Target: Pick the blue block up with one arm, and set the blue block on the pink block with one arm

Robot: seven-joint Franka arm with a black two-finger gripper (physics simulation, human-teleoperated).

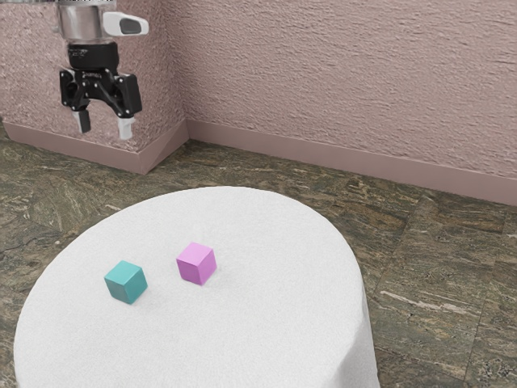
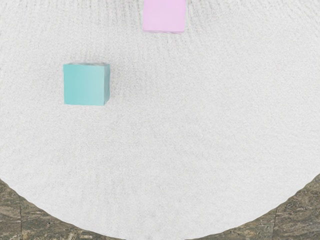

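Your black two-finger gripper [image 1: 104, 126] hangs high above the table's far edge, near the exterior view's upper left, in front of the wall. Its fingers point downward and are spread apart, with nothing between them.

Below it stands a round table [image 1: 283, 307] draped in a white cloth with a fine, grainy weave; the cloth falls over the rim in a smooth curve.

The blue block [image 1: 125, 282] rests flat on the cloth, towards the exterior view's left half of the table. It is a small cube in a matte teal-blue, with crisp edges and plain faces. Being a cube, it has no long axis. It sits upright, turned so that one vertical edge faces the side camera.

The pink block [image 1: 196, 263] is a matte cube of much the same size. It lies near the blue one, towards the exterior view's right and slightly farther back, with a clear gap of cloth between them.

In the wrist view, the blue block [image 2: 86, 84] and the pink block [image 2: 164, 16] have their sides roughly parallel.

The wall [image 1: 339, 73] is rough, dusty-pink stucco with a smooth baseboard [image 1: 363, 162]. The floor [image 1: 436, 267] is veined brown-grey stone tile.
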